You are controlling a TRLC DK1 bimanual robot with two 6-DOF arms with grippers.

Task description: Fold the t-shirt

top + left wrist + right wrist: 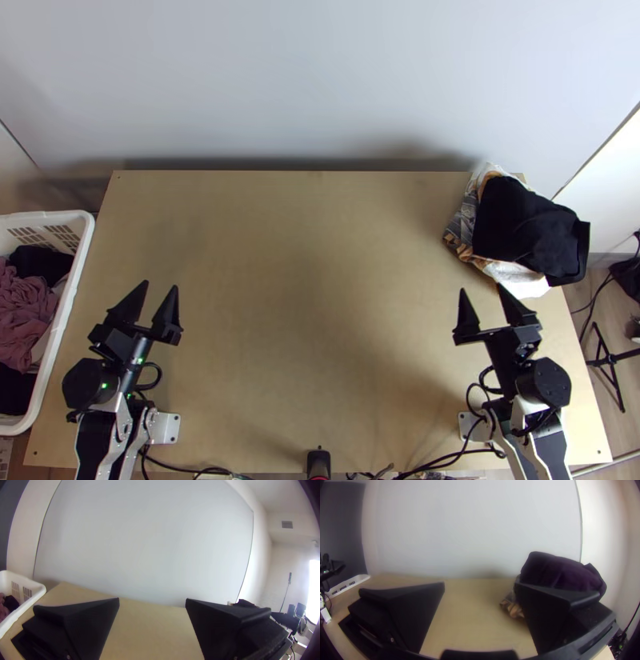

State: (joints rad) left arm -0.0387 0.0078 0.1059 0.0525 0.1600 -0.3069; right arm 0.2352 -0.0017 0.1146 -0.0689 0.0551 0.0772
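From the top, the left gripper (160,284) was wide and held nothing. The left arm (100,440) was raised at the near left of the bench (320,280), with its tips to the far side. The right arm (544,444) sat much the same at the near right, and the right gripper (480,287) was wide too. At the left was a white basket (61,320) with pink clothes (24,308) in a heap. At the far right a black cloth (520,220) lay on a pile. I could not tell which was the t-shirt; my guess was the basket. It would be light, soft and floppy, so a pinch of one layer near each shoulder seemed best.

In the left wrist view, the gap between the fingers was big, and the basket was at the left.

In the right wrist view, the fingers were well apart, and the pile was at the far right.
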